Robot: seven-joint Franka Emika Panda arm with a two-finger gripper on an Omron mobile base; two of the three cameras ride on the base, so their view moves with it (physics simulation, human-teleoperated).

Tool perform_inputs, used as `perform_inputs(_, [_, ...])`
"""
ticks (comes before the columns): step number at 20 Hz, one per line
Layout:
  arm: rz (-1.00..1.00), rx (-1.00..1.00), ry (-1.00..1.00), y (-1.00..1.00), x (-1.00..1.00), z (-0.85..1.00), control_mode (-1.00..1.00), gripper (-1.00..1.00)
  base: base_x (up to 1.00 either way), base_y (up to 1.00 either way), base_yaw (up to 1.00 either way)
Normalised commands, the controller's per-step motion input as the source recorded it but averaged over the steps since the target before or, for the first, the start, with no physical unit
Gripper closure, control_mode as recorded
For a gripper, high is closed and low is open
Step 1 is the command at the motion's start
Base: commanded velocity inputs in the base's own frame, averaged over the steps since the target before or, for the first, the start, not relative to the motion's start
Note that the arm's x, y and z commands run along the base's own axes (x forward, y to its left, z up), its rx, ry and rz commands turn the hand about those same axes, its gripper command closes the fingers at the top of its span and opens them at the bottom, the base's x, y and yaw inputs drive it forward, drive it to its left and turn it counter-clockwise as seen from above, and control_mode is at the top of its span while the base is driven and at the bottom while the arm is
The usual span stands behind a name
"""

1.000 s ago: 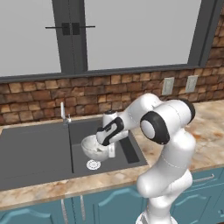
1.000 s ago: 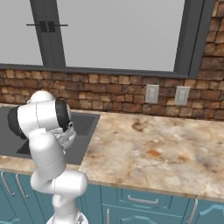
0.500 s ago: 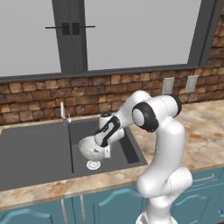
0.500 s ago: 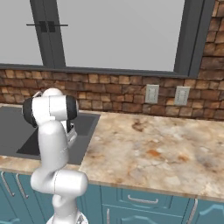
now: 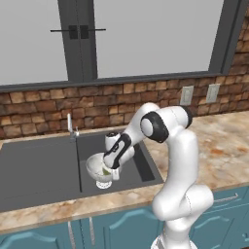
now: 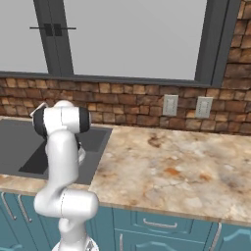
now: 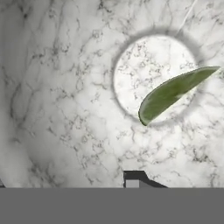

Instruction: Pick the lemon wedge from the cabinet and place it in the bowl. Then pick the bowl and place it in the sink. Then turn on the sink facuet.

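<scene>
Since a second ago the arm has swung its elbow up and back, and the end effector [image 5: 111, 169] has carried the bowl [image 5: 99, 169] slightly lower and to the left, over the right basin of the sink [image 5: 44, 170]. The bowl now hangs just above the basin floor, near the thin divider. The end effector is clamped on the bowl's right rim — one dark fingertip [image 7: 133, 180] shows inside the bowl wall in the hand view. The lemon wedge [image 7: 173, 92] lies in the bowl, slanting across its flat bottom; from the left base view it shows as a small green spot [image 5: 105, 171] beside the fingers.

The faucet [image 5: 71, 127] stands upright at the back edge of the sink, behind the divider, apart from the arm. Right of the sink stretches the marbled table [image 6: 166, 166], with two wall outlets [image 6: 170, 105] on the brick wall above it. In the right base view the robot's own white arm hides the bowl.
</scene>
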Motion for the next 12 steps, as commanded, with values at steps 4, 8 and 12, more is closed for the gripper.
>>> perform_inputs(4, [0.07, -0.01, 0.0, 0.0, 0.19, -0.18, -1.0, 1.0, 0.0, 0.0, 0.0])
perform_inputs(8, [0.08, 0.0, 0.0, 0.0, 0.08, -0.11, -1.0, 1.0, 0.0, 0.0, 0.0])
perform_inputs(12, [0.05, 0.0, -0.06, 0.0, 0.0, 0.33, -1.0, -1.0, 0.0, 0.0, 0.0])
